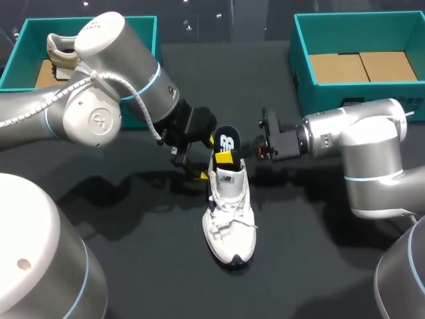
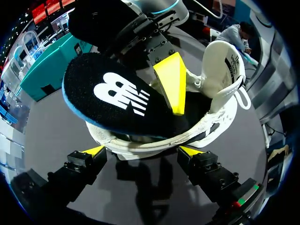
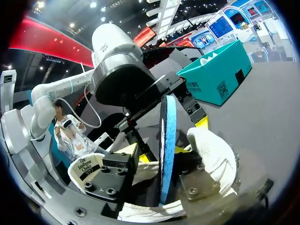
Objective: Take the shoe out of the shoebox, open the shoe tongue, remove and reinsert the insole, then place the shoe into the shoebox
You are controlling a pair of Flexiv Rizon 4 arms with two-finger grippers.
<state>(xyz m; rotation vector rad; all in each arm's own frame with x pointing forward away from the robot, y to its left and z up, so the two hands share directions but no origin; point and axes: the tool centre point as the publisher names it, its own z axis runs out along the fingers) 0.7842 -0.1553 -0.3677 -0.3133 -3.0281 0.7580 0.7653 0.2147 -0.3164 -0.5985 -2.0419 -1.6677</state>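
A white shoe (image 1: pixel 230 216) lies on the dark table, toe toward me. Its black insole (image 1: pixel 227 141) with a white logo sticks up out of the heel opening. My left gripper (image 1: pixel 199 163) is open at the heel; in the left wrist view its yellow fingertips (image 2: pixel 93 151) flank the shoe's heel (image 2: pixel 140 140). My right gripper (image 1: pixel 249 151) comes in from the right. One of its yellow fingers (image 2: pixel 171 82) is in front of the insole (image 2: pixel 117 98), above the shoe's opening. In the right wrist view the insole (image 3: pixel 166 140) stands edge-on between the right gripper's (image 3: pixel 161 157) parted fingers, with a gap on one side.
A teal shoebox (image 1: pixel 143 26) stands at the back left with another shoe (image 1: pixel 60 52) in it. A second teal shoebox (image 1: pixel 302 73) with a cardboard floor stands at the back right. Dark table surface lies in front of the shoe.
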